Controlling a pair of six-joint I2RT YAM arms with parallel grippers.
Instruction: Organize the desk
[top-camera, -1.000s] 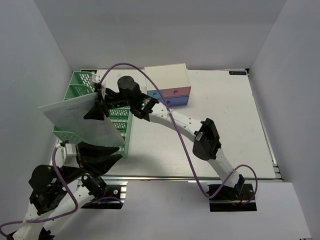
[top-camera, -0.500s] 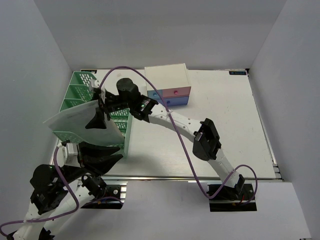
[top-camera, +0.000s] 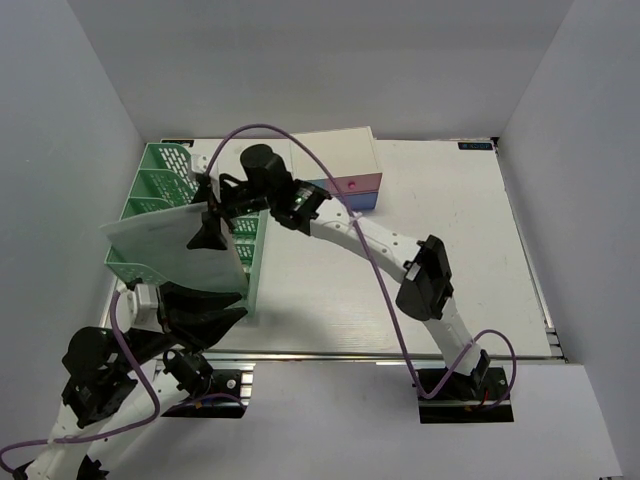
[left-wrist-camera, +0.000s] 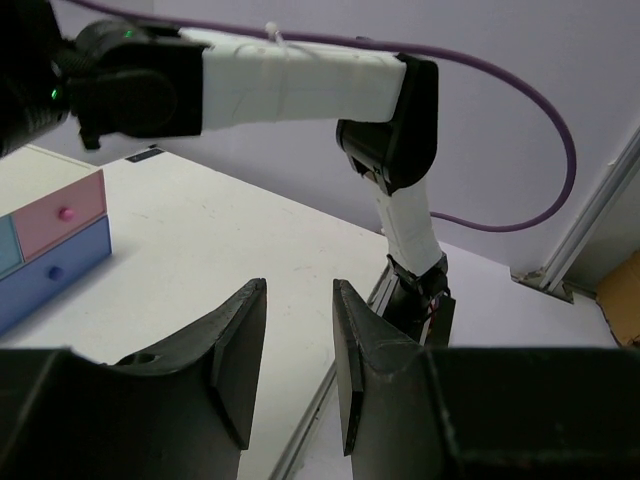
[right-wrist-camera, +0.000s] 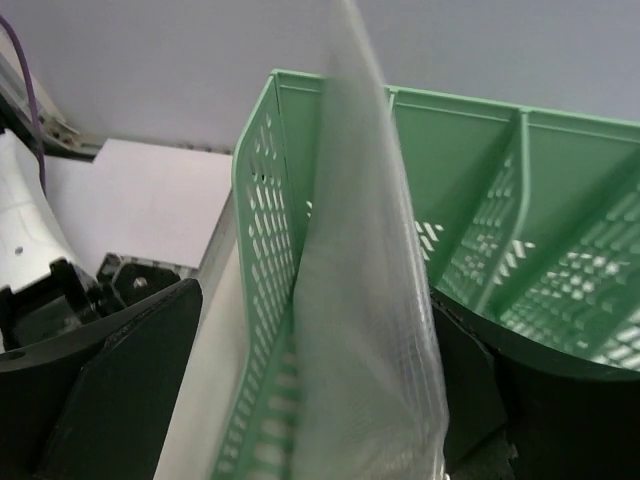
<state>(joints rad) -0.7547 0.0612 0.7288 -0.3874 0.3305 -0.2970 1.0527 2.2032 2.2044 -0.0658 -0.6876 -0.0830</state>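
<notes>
A translucent plastic folder (top-camera: 170, 250) stands tilted in the near slot of the green mesh file rack (top-camera: 160, 175) at the left of the desk (top-camera: 450, 250). My right gripper (top-camera: 207, 215) hangs over the folder's top edge, open. In the right wrist view the folder (right-wrist-camera: 365, 300) passes loosely between the wide-apart fingers of that gripper (right-wrist-camera: 320, 340), beside the rack wall (right-wrist-camera: 265, 230). My left gripper (top-camera: 232, 305) is raised high by the rack's near end. In the left wrist view it (left-wrist-camera: 300, 290) is part shut, with only bare desk (left-wrist-camera: 230, 230) in the gap.
A white drawer box (top-camera: 340, 160) with pink and blue drawers stands at the back, right of the rack; it also shows in the left wrist view (left-wrist-camera: 55, 240). The right arm (top-camera: 420, 285) stretches diagonally over the desk's middle. Grey walls enclose the desk, with a metal rail (top-camera: 400, 355) in front.
My right gripper has opened and let go of the folder. The folder has dropped and settled lower into the rack's near slot. The left arm has stayed put.
</notes>
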